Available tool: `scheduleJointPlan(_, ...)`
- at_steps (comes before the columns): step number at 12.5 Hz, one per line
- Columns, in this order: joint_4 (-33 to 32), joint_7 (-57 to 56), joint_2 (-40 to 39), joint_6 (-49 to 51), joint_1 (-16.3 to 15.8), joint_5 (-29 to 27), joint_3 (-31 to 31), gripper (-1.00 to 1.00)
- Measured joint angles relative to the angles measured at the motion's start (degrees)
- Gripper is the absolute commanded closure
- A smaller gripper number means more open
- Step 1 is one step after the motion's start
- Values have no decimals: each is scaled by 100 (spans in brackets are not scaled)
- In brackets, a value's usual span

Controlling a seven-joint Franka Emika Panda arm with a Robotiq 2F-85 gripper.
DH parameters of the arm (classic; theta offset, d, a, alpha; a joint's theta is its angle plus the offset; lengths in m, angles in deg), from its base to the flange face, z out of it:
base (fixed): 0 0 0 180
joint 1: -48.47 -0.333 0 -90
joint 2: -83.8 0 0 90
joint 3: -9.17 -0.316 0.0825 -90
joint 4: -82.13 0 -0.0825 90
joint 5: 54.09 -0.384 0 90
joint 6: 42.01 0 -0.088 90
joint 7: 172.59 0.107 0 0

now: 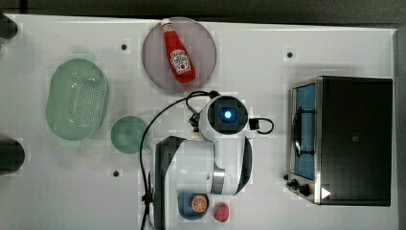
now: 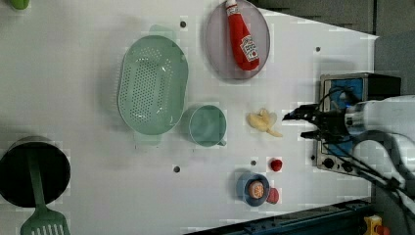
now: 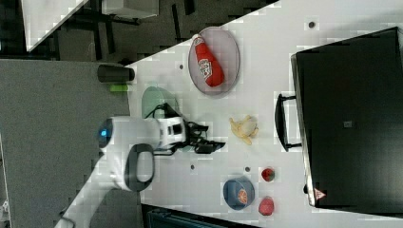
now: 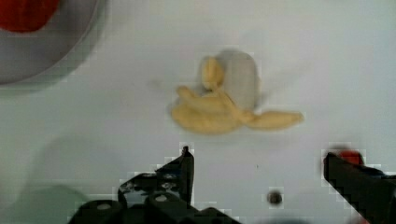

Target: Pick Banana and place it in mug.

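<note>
Banana (image 2: 263,121) lies on the white table (image 2: 73,98), at 3 o'clock from the mug (image 2: 207,126) in the left view, apart from it. The claw (image 2: 300,124) hovers at the banana's 3 o'clock, spread wide and empty. The banana's long axis looks crosswise to the claw's line of approach. Count: 1 banana, 1 mug, 1 claw.

White arm (image 1: 225,158) with grey joint bands, black cables, a blue light, black pincer (image 2: 299,123).
</note>
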Motion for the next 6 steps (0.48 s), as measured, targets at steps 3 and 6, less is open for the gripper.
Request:
scheduleJointPlan(3,-358,-700,-652,-1066,37,51,55,-100)
scheduleJointPlan(6,-358,-925,-893,-1544,85,112,107,-100)
